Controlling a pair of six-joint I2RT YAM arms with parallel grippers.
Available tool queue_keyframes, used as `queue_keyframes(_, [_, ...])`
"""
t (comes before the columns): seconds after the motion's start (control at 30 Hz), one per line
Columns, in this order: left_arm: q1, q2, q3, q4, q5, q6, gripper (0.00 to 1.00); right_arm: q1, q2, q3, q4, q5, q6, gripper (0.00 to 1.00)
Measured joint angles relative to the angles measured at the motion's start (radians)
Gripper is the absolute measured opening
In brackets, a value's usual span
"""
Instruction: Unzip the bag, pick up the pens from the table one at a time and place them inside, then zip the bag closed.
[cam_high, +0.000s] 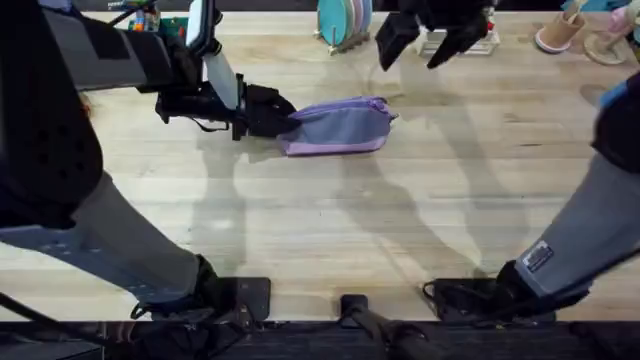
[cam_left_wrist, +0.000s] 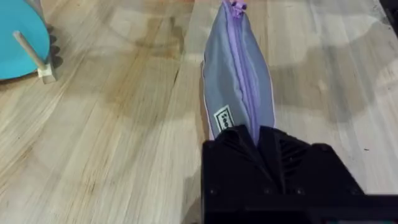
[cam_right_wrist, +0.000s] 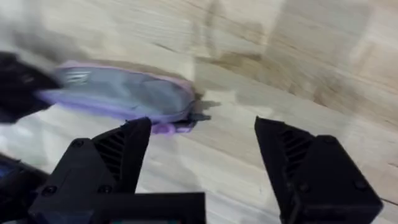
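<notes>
From overhead, the bag (cam_high: 338, 127) lies on its side on the table (cam_high: 400, 230), in front of the teal dish rack (cam_high: 343, 22) and a little to that rack's left. The left gripper (cam_high: 288, 117) is clenched on the bag's end farthest from the zipper pull, pinning it flat. The right gripper (cam_high: 428, 45) hangs above the table beside the rack, on the far side of the bag's pull end, its fingers spread and grasping nothing.

In the left wrist view, the bag (cam_left_wrist: 239, 81) runs straight away from the closed fingers (cam_left_wrist: 273, 162), its lavender zipper line shut along the full visible length up to the pull tab (cam_left_wrist: 235, 5) at the far tip. A small label sits just beside the clamped end.

In the right wrist view, the open fingers (cam_right_wrist: 130, 149) frame the bag's (cam_right_wrist: 124, 93) pull end, with the tab (cam_right_wrist: 200, 116) just beyond the fabric's tip.

The pouch looks light and soft, likely to crumple or slide if tugged unanchored. The sensible hold is the small tab, pinched narrowly while the opposite end is kept clamped. No pens can be made out on the table.
</notes>
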Motion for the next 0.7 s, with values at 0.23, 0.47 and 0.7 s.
queue_keyframes(0.23, [0.0, 0.0, 0.0, 0.0, 0.0, 0.0, 0.042, 0.0, -0.124, 0.001, 0.004, -0.077, -0.026, 0.996])
queue_keyframes(0.47, [0.0, 0.0, 0.0, 0.021, 0.003, 0.0, 0.38, 0.0, -0.142, 0.003, 0.004, -0.095, -0.026, 0.996])
queue_keyframes(0.7, [0.0, 0.0, 0.0, 0.035, 0.01, -0.004, 0.992, 0.0, -0.142, 0.003, 0.008, -0.095, -0.026, 0.996])
